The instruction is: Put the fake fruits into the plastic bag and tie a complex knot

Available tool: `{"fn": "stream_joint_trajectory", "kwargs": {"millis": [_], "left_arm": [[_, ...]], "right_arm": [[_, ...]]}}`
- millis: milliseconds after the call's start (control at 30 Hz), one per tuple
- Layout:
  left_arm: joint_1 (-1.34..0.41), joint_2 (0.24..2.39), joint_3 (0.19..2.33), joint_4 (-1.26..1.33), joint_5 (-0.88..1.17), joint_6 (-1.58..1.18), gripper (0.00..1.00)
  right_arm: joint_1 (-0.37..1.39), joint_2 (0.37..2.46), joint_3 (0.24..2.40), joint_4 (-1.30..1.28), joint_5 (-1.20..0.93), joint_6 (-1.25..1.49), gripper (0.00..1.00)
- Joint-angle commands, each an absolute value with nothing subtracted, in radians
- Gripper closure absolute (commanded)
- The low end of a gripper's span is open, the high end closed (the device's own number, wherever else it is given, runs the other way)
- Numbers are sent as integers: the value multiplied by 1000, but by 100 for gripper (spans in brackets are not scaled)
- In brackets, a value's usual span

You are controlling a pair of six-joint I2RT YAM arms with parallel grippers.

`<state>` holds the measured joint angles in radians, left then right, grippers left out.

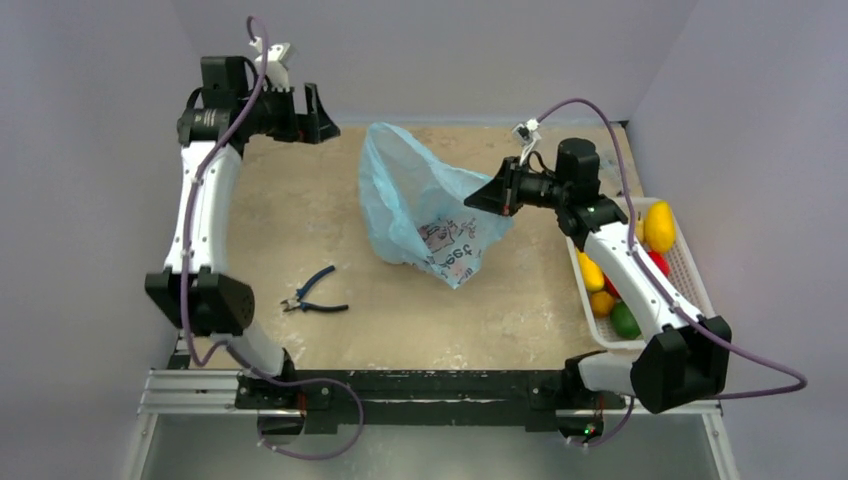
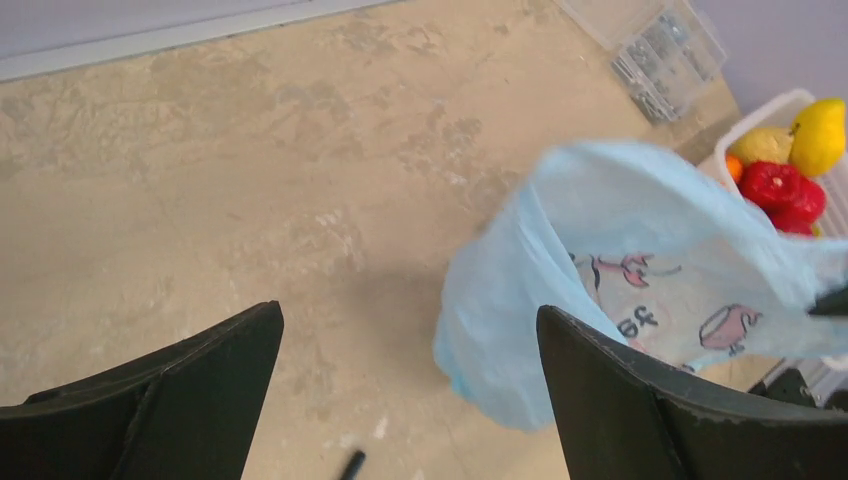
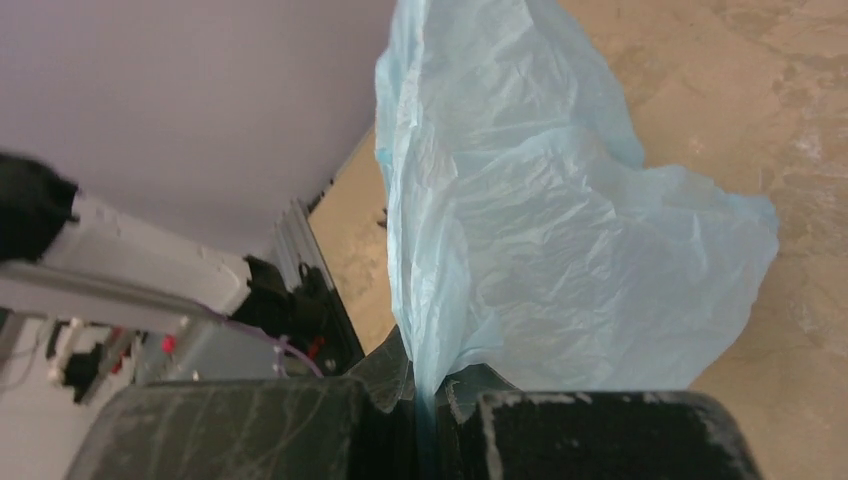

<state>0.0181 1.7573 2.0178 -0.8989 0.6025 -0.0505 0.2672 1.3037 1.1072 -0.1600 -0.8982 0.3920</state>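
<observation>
The plastic bag [image 1: 415, 200] slants far-left to near-right; right fingers [image 3: 590, 435] pinching.

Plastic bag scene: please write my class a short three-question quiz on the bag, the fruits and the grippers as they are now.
1. True or false: the fake fruits lie inside the plastic bag.
2. Which gripper pinches the bag? A) left B) right C) both
3. Fill in: the tool on the table near the left arm is a pair of ____.
Key: 1. False; they sit in the white basket. 2. B; the right gripper is shut on the bag, the left gripper stands open. 3. pliers.
</observation>
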Motion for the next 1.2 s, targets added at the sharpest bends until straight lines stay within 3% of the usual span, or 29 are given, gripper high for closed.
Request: {"fn": "stream_joint_trajectory", "kwargs": {"millis": [0, 100, 233, 700, 767, 800, 833, 900, 1000, 1167], "left_arm": [[-62, 1399, 1737, -766, 545, -133, 0], [-160, 1262, 1515, -726, 458, -173, 0], [-292, 1213, 1376, -644, 435, -291, 0], [-479, 1503, 1468, -645, 256, -460, 26], [-468, 1517, 1472, -632, 306, -463, 41], [-447, 1514, 1463, -597, 377, -467, 65], [-413, 1504, 1440, -546, 479, -482, 84], [-314, 1458, 1372, -455, 654, -495, 100], [-163, 1343, 1258, -415, 772, -433, 100], [50, 1261, 1175, -596, 808, -237, 100]], "right_arm": [[281, 1234, 1078, 67, -744, 735, 100], [282, 1243, 1062, 92, -744, 759, 100], [281, 1250, 1063, 104, -737, 768, 100], [282, 1226, 1055, 96, -774, 725, 100], [278, 1218, 1045, 101, -795, 722, 100], [268, 1212, 1037, 101, -808, 721, 100], [246, 1206, 1025, 101, -828, 719, 100], [175, 1199, 994, 99, -886, 698, 100], [47, 1200, 967, 33, -950, 641, 100], [-96, 1215, 957, -53, -915, 528, 100]]}}
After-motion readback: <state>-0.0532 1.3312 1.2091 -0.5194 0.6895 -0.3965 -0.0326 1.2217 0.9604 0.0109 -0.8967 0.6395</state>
